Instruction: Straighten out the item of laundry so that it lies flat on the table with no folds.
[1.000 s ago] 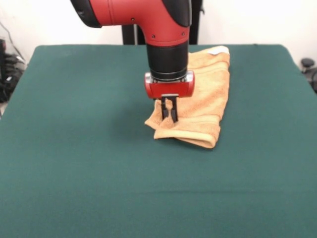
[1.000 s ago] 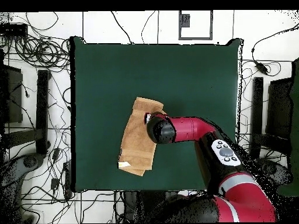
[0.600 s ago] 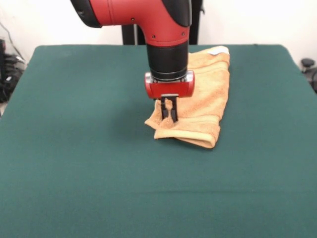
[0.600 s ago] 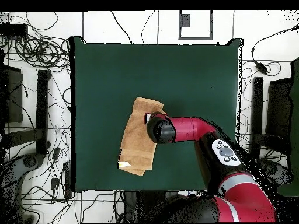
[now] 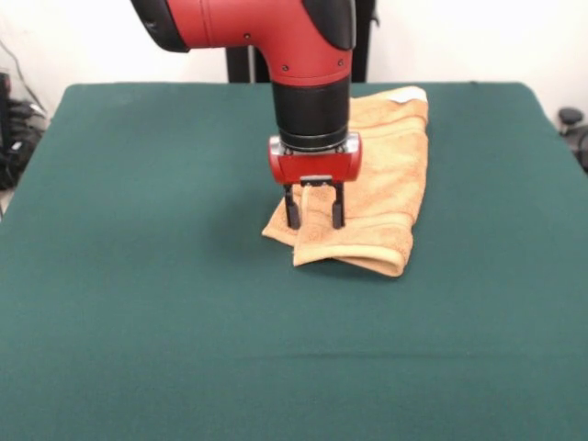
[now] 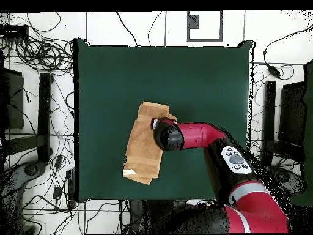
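In the front view, the hand [image 5: 313, 214] stood open, its two black fingers [image 5: 291, 207] spread apart over the near folded end of the orange towel [image 5: 386, 175], which lay under and behind the hand on the green desk [image 5: 138, 276]. In the overhead view, the arm covered the hand; the towel [image 6: 143, 147] lay folded lengthwise beside it, its white tag [image 6: 129, 172] at one corner.

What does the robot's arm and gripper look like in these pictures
The arm is glossy red with black joint sections; a black cylindrical wrist ends in a rounded red housing. Below it the gripper has two thin, straight black fingers. In the overhead view, a grey panel with dark round buttons sits on a black part of the arm, and a pale band crosses the red section nearer the base.
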Controlling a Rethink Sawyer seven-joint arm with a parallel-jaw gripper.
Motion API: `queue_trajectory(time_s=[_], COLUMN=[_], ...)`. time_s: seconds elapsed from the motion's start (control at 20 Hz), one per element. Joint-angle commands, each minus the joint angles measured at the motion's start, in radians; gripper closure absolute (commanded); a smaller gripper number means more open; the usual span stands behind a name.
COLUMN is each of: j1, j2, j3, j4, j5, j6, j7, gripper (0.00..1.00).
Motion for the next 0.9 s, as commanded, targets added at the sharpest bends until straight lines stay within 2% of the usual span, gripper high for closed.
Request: queue_trajectory(time_s=[0.05,0.9], j1=[0.009,0.031], j2=[0.069,0.027], j3=[0.089,0.071], j4=[-0.059,-0.057], j5=[-0.07,-0.039], j6=[-0.099,-0.022], j7=[-0.013,-0.005], gripper=[0.0,0.0])
